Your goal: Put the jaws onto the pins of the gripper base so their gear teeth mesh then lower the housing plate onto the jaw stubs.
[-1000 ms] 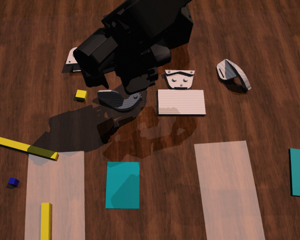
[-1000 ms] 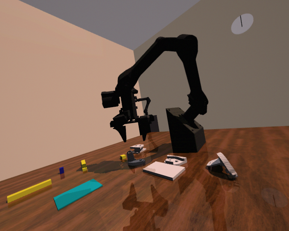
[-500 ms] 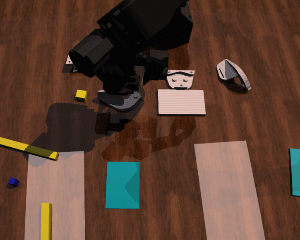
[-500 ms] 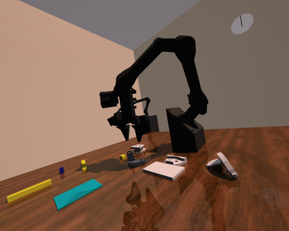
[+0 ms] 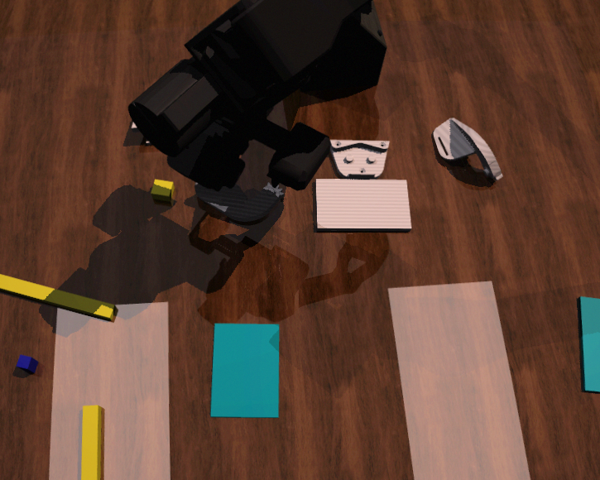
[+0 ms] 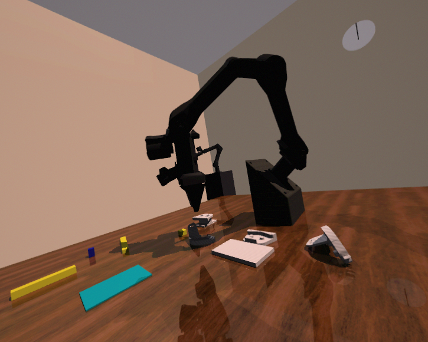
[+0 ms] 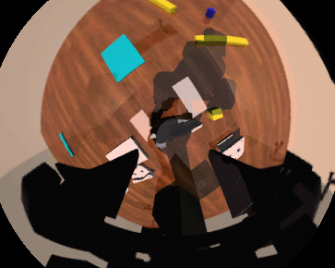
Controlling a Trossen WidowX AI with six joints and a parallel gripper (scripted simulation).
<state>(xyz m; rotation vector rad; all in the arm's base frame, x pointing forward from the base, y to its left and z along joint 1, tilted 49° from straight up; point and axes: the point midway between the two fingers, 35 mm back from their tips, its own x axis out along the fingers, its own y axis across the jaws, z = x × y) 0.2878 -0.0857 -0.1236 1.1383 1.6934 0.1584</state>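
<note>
The white gripper base (image 5: pixel 359 167) (image 6: pixel 266 239) (image 7: pixel 140 174) lies with two bare pins up. The dark grey jaw (image 5: pixel 243 206) (image 6: pixel 202 241) (image 7: pixel 173 131) lies left of it, partly hidden by the gripper in the top view; its gear teeth point toward the base side. The light striped jaw (image 5: pixel 451 138) (image 6: pixel 336 243) rests tilted at the right. The white housing plate (image 5: pixel 134 125) (image 6: pixel 203 217) (image 7: pixel 234 148) lies back left, mostly hidden behind the arm in the top view. My gripper (image 5: pixel 259 178) (image 6: pixel 196 207) (image 7: pixel 173 152) is open and empty, above the dark jaw.
A white slab (image 5: pixel 362 204) (image 6: pixel 242 251) (image 7: pixel 126 149) lies just in front of the base. A small yellow block (image 5: pixel 162 190) (image 7: pixel 215 114) is left of the dark jaw. Yellow bars, a blue cube (image 5: pixel 26 363) and a teal sheet (image 5: pixel 245 370) (image 6: pixel 115 286) lie farther forward.
</note>
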